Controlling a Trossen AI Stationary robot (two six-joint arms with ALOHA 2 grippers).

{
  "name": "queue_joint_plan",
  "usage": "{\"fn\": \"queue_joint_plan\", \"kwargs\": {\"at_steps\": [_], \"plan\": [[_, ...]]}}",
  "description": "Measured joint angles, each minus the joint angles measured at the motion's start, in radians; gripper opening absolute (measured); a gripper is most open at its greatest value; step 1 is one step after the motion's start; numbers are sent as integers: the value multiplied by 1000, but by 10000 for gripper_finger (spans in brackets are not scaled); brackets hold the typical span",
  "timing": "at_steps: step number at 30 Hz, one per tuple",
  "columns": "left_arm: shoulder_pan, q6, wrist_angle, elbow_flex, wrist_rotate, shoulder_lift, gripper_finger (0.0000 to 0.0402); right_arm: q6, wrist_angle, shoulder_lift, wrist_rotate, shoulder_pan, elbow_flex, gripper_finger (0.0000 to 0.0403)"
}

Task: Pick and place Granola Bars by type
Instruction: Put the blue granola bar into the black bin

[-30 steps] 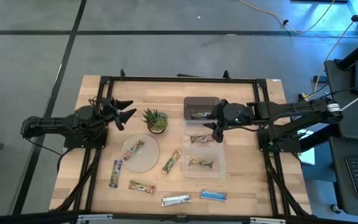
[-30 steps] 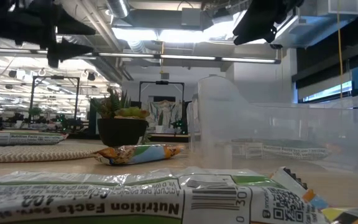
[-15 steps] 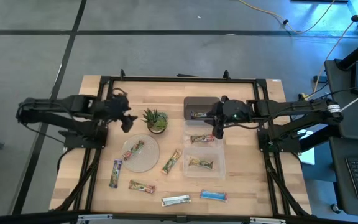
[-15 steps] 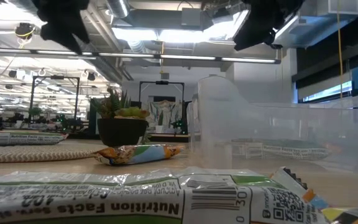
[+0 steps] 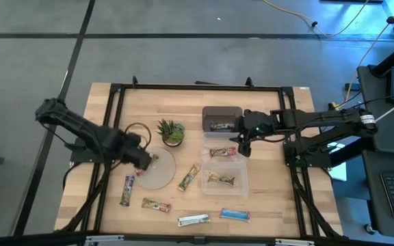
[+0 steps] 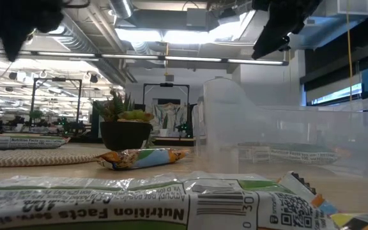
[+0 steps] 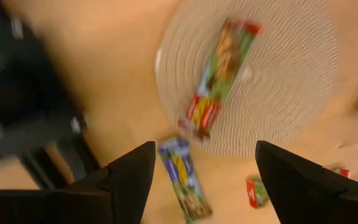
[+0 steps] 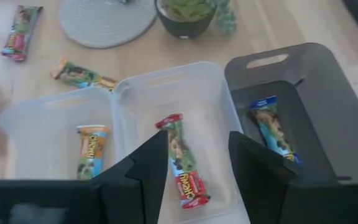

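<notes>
Several wrapped bars lie flat on the wooden table. A green-and-red bar [image 5: 148,164] [image 7: 222,74] rests on the round woven mat [image 5: 161,175]. Near it lie a purple bar [image 5: 127,190] [image 7: 182,177], a green-and-red bar, a green-and-orange bar, a silver bar [image 5: 193,219] and a blue bar [image 5: 234,214]. One bar lies in the dark bin [image 5: 221,126] and one in each clear bin [image 5: 222,152] [image 5: 221,180]. My left gripper [image 5: 142,158] [image 7: 205,146] hovers open above the mat's left edge. My right gripper [image 5: 243,143] [image 8: 197,134] hangs open over the middle clear bin.
A small green potted plant [image 5: 172,132] stands just beyond the mat, toward the far edge. The dark bin [image 8: 303,68] and two clear bins [image 8: 166,93] [image 8: 23,118] sit in a row at the table's right. Black frame rails [image 5: 197,87] border the table.
My left arm has swung from the far-left area beside the plant toward the near edge and down, ending above the mat's left edge. Its fingers are still spread. The bars have stayed where they were.
</notes>
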Motion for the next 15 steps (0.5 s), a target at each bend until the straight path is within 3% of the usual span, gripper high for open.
{"fn": "queue_joint_plan", "kwargs": {"at_steps": [6,15], "plan": [[-193,-308,11,0,145,130,269,-49,0,0,-56,0,0,172],[-352,-584,125,0,158,272,269,-50,2,0,-60,0,0,172]]}}
